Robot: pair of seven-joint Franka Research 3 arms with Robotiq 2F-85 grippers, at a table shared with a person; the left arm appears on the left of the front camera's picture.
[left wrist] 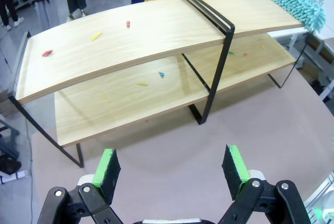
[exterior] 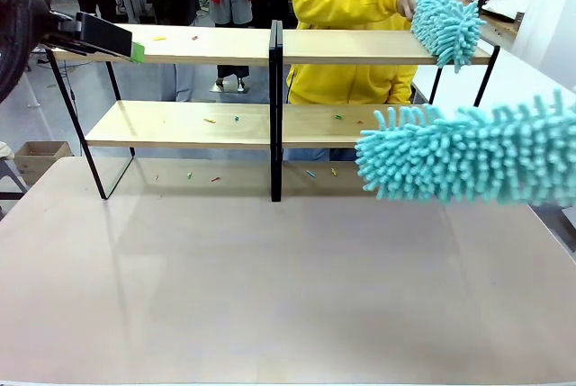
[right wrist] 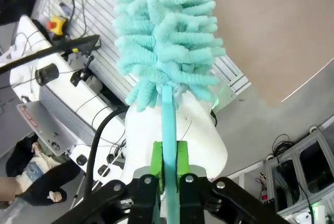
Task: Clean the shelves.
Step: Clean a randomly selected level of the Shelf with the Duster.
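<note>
The shelves (exterior: 216, 123), two light-wood boards in a black frame, stand across the far half of the table; small coloured scraps (left wrist: 96, 36) lie on both boards. A person in yellow holds a teal fluffy duster (exterior: 445, 24) on the top board's right end. My right gripper (right wrist: 168, 153) is shut on the thin teal handle of a second teal duster (exterior: 472, 154), whose head hangs in front of the lower board's right end. My left gripper (left wrist: 171, 166) is open and holds nothing. It hovers at the top board's left end (exterior: 135, 50), looking down on the shelves (left wrist: 156, 31).
More scraps (exterior: 202, 175) lie on the table (exterior: 270, 296) under the lower board. A cardboard box (exterior: 36, 157) sits on the floor at the left. Another white table (exterior: 531, 76) stands at the right. People stand behind the shelves.
</note>
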